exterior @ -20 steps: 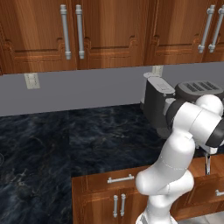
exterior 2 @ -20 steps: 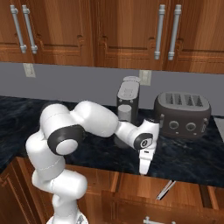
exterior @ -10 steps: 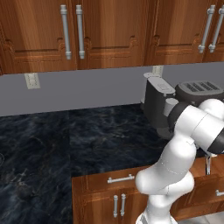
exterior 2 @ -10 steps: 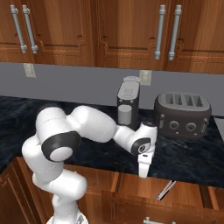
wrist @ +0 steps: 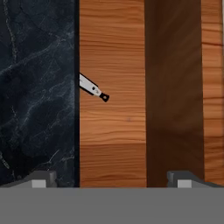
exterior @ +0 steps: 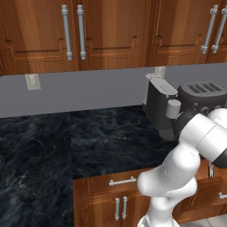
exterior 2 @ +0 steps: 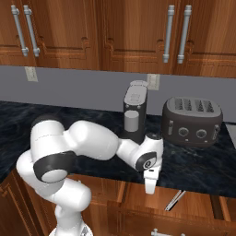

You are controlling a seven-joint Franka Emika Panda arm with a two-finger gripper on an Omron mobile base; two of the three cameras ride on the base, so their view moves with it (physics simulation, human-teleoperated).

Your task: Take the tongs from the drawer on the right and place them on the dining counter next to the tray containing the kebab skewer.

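cabinets of reddish-brown wood with vertical silver handles (exterior: 73, 31) hang over the black veined stone counter (exterior: 102, 137) in the left base view. at the counter's back right stand a dark grey coffee machine (exterior: 160, 104) and, just beside it, a dark grey four-slot toaster (exterior: 205, 95). the white arm's elbow covers the counter's front right corner, so the hand is hidden there. below the counter edge a shallow reddish-brown drawer front with a short silver bar handle (exterior: 122, 181) sits closed.

right base view: the two-finger gripper (exterior 2: 150, 185) points down from the counter's front edge, over the pulled-out reddish-brown wooden drawer (exterior 2: 193, 207); its tips are too small to judge here. in the drawer, right of the gripper, lie the slim metal tongs (exterior 2: 174, 199), partly tucked under the counter edge.

hand view: the two dark finger tips (wrist: 41, 178) rise far apart with nothing between them, so the jaws stand released. above them the counter fills the left, the drawer's wood the right. one pale end of the tongs (wrist: 93, 87) pokes out from under the counter edge; the rest is hidden.
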